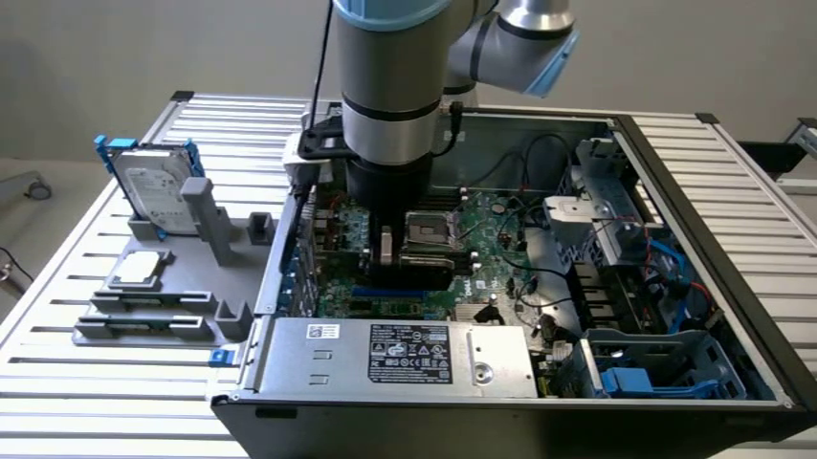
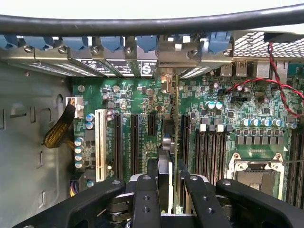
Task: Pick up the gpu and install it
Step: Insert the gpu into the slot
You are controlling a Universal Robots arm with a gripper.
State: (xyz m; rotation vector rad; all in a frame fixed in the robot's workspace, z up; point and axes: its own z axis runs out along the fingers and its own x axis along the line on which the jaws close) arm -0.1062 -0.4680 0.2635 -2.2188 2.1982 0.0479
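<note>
A hard drive (image 1: 153, 196) stands upright in a grey holder (image 1: 179, 266).

Arm (image 1: 389, 86) reaches straight down into the open computer case (image 1: 728, 287). Gripper (image 1: 381, 260) sits low over the green motherboard (image 1: 492, 215), just beside the CPU socket (image 1: 428, 231), on the exterior view's left of it. Power supply (image 1: 402, 352) lies along the near wall of the case, with a blue-trimmed drive cage (image 1: 657, 368) at the exterior view's right. Outside the case, on the slatted table (image 1: 77, 382), a grey fixture (image 1: 166, 306) holds a hard drive (image 1: 153, 196) upright in its blue frame and a square CPU chip (image 1: 138, 271) lying flat.
</note>
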